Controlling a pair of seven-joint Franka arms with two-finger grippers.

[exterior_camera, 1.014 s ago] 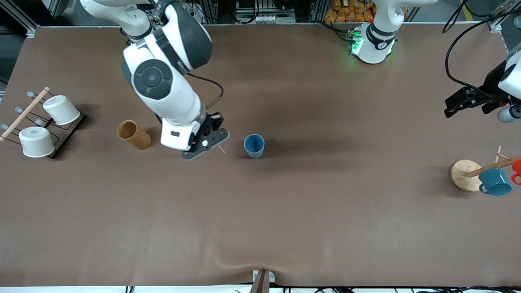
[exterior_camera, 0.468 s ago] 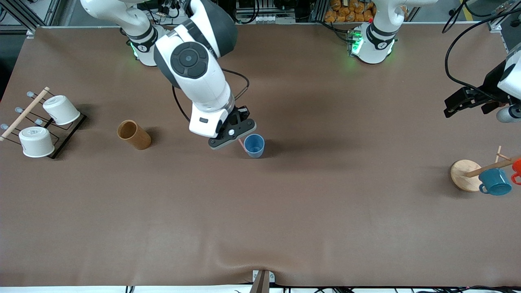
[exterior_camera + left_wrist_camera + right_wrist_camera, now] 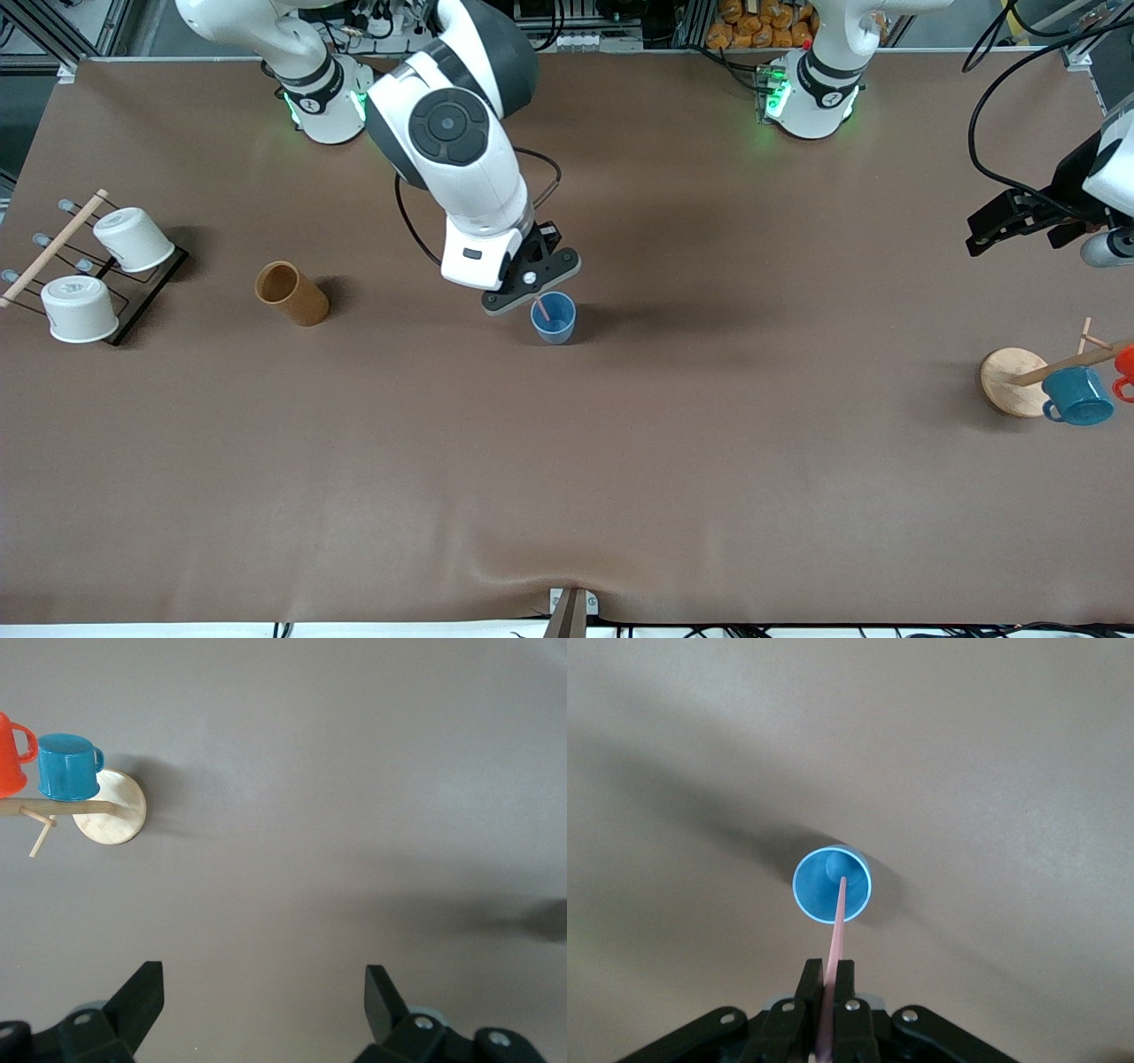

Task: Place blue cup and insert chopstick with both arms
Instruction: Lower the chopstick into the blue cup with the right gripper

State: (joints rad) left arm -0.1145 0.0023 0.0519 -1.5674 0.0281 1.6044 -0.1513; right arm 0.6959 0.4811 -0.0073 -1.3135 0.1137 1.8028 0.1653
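Seeing my right gripper [image 3: 530, 297] now over small light-blue cup [image 3: 554, 317], clamped on thin pink chopstick [image 3: 837, 926]; insertion near. Left gripper [image 3: 257, 1005] spread, waiting.

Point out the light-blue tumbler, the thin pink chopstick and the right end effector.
Light-blue plastic tumbler [image 3: 808, 890], right wrist view, inner wall.
Thin pale-pink chopstick [image 3: 840, 917], right wrist view, mid-shaft over the rim.
Black two-finger right end effector [image 3: 830, 985], right wrist view, between fingertips, shut on the chopstick.

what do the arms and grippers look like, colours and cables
Both arms are glossy white with black joint bands and round dark-grey joint caps; bases glow green. The right gripper and left gripper are black with two fingers and silver screws. A black cable loops beside the right arm's wrist.
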